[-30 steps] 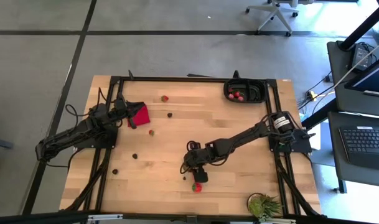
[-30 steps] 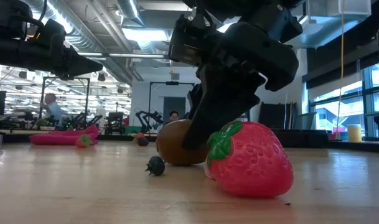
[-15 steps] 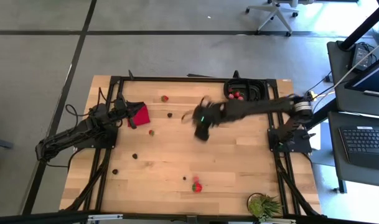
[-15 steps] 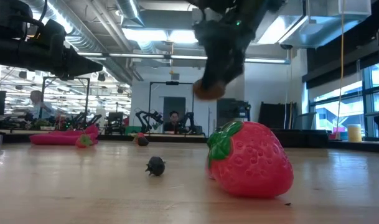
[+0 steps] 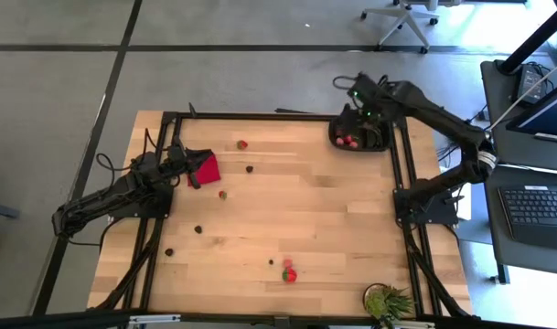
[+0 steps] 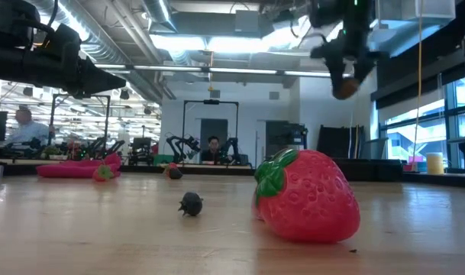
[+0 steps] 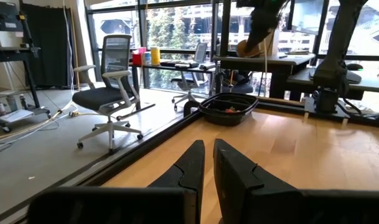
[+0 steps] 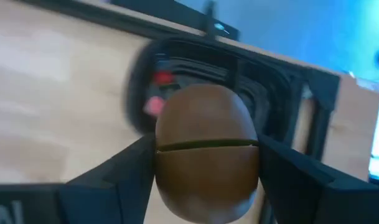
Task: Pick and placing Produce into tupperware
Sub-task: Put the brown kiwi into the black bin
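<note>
The right pincer (image 8: 206, 163) is pinching the brown lump (image 8: 206, 146) above the black tray (image 5: 360, 133) at the bench's (image 5: 324, 210) far right corner. The left pincer (image 7: 205, 163), pressed together, is waiting near the left edge.

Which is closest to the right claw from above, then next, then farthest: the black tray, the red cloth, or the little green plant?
The right claw holds a brown lump at the table's far right corner.
1. Black tray, right under it in that corner.
2. Red cloth, across the table by the left claw.
3. Green plant, at the near right edge. Farthest, though not by much.
</note>
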